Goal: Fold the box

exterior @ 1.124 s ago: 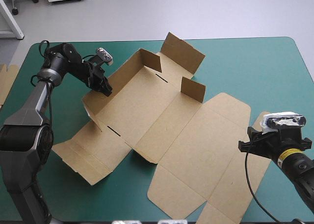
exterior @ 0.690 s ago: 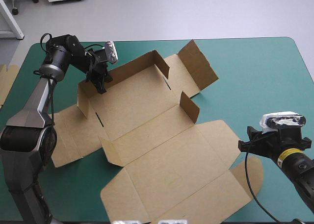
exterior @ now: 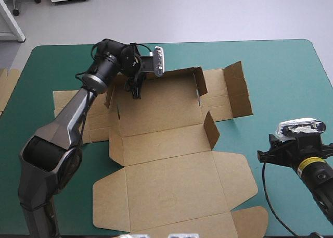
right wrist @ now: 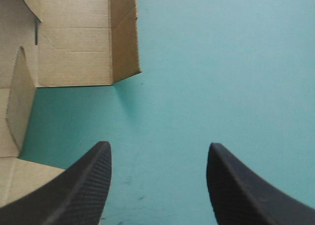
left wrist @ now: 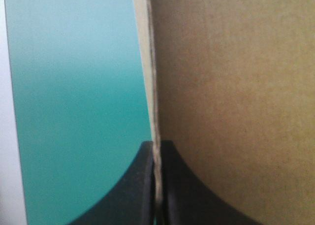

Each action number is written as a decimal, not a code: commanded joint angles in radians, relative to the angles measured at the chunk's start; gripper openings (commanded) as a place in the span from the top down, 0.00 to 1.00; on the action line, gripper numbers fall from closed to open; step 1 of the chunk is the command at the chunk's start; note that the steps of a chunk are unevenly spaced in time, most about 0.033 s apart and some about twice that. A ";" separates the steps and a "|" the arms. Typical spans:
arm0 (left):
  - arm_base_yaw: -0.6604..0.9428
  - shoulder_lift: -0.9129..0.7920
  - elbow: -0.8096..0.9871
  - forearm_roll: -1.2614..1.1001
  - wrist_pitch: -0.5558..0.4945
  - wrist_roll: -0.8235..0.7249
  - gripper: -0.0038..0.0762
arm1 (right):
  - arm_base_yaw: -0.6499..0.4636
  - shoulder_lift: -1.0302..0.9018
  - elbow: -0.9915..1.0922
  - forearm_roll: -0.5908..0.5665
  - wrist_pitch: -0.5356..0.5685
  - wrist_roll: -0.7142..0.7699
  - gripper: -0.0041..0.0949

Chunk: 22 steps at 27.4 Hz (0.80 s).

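The brown box (exterior: 166, 144) lies mid-table as a cut board sheet, its far tray part with low walls raised and the wide lid flat toward the near edge. My left gripper (exterior: 136, 91) is at the far wall's left end, shut on the box. In the left wrist view that wall's thin edge (left wrist: 153, 87) runs up from between my black fingers (left wrist: 142, 185), board on one side and teal-green cover on the other. My right gripper (right wrist: 158, 176) stands open over bare cover near the right edge. Ahead of it and to one side stands a raised box flap (right wrist: 123, 38).
More brown board (exterior: 6, 87) pokes in at the table's left edge. Teal-green cover (exterior: 291, 82) shows along the right side and far right corner. The lid's rounded tab (exterior: 250, 220) lies close to the right arm near the front edge.
The left gripper has swung right along the far edge, dragging and turning the box clockwise, so the lid now points at the near edge. The right gripper has stayed in place.
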 commanded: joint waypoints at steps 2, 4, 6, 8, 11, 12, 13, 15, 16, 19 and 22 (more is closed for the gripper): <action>-0.095 -0.110 -0.033 0.189 -0.035 -0.271 0.97 | -0.003 0.002 -0.101 -0.157 0.053 -0.008 0.42; -0.113 -0.155 -0.015 0.171 -0.032 -0.341 0.97 | -0.003 0.002 -0.160 -0.159 0.066 -0.008 0.42; -0.139 -0.190 0.009 0.194 -0.041 -0.344 0.97 | -0.003 0.002 -0.199 -0.159 0.073 -0.008 0.42; -0.170 -0.221 0.036 0.239 -0.041 -0.391 0.97 | -0.003 0.008 -0.229 -0.163 0.084 -0.006 0.42; -0.226 -0.277 0.121 0.308 -0.057 -0.476 0.97 | -0.003 0.040 -0.275 -0.157 0.134 -0.006 0.44; -0.250 -0.297 0.160 0.341 -0.074 -0.508 0.97 | -0.003 0.057 -0.293 -0.144 0.161 -0.011 0.45; -0.275 -0.314 0.193 0.368 -0.089 -0.534 0.97 | -0.003 0.076 -0.310 -0.128 0.188 -0.025 0.45; -0.328 -0.356 0.280 0.446 -0.129 -0.602 0.97 | -0.003 0.113 -0.341 -0.109 0.220 -0.050 0.45; -0.349 -0.372 0.315 0.488 -0.144 -0.633 0.97 | -0.003 0.128 -0.359 -0.107 0.230 -0.057 0.45; -0.401 -0.423 0.430 0.589 -0.182 -0.740 0.97 | -0.003 0.161 -0.422 -0.107 0.237 -0.071 0.45; -0.432 -0.463 0.501 0.605 -0.185 -0.818 0.97 | -0.003 0.193 -0.489 -0.106 0.258 -0.092 0.45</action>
